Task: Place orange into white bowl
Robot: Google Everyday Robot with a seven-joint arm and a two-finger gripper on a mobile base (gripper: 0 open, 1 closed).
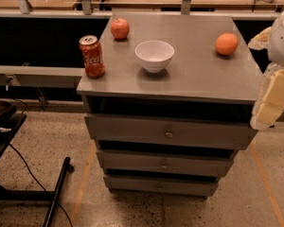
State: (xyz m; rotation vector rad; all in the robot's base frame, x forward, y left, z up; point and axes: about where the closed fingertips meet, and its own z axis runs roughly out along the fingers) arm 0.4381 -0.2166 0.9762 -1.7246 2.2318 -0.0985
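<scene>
Not yet picked up: round, matte orange fruit (226,44) lying at the right rear of the grey wooden cabinet top (199,74), well apart from the small plain white bowl (154,55), upright and empty mid-top, ready to receive it. Cut off by the right edge, beside the cabinet: cream-padded gripper (273,98), impossible to tell how far open or whether holding anything.
</scene>
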